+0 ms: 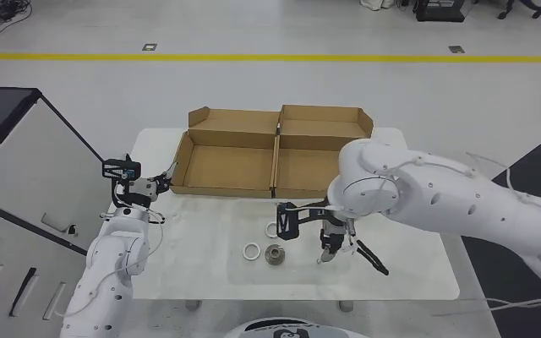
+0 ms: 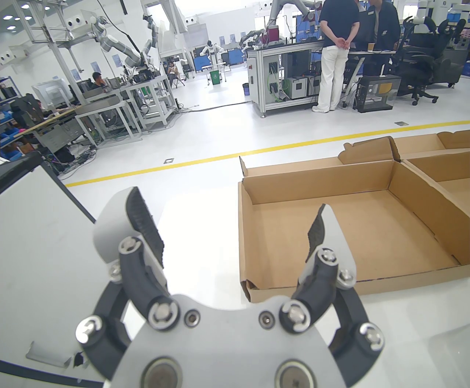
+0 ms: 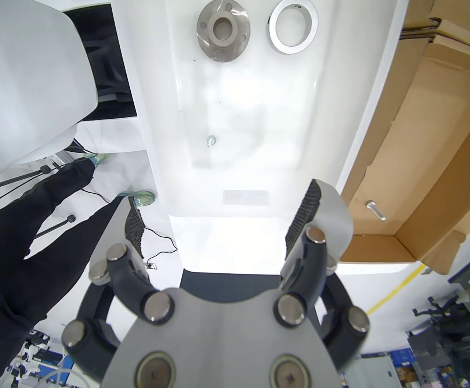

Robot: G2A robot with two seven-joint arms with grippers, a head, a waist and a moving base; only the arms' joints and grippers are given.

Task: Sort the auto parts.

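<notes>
Here, flange [image 3: 223, 30]: a round disc of dull grey metal with a raised hub, a centre bore and small holes around its face; it lies flat on the table, well ahead of the right pincer [image 3: 224, 205] and apart from it
Ring [image 3: 292, 25]: a smooth, pale, bright band, flat on the table just beside the flange, likewise well ahead of the right pincer
Second ring [image 1: 271, 229]: a pale ring seen from above, partly hidden beside the black block on the right arm's wrist
Small screw [image 3: 210, 140]: a short shiny metal piece on the table, between the right pincer and the flange, touched by nothing
Bolt [image 3: 375, 210]: silvery, with a head and a plain shank, lying on the floor of the right box [image 3: 422, 154], off to one side of the right pincer and near one finger
Right box: a shallow tray of brown corrugated cardboard, flaps folded open
Left box [image 2: 349, 235]: the same cardboard, ahead of the left pincer [image 2: 227, 209] and to one side, its near corner close to one finger
Table [image 3: 257, 110]: white and glossy
Right pincer: pale metal fingers with ribbed black pads, jaws wide apart, holding nothing, hanging above the table
Left pincer: same build, jaws wide apart, holding and touching nothing
</notes>
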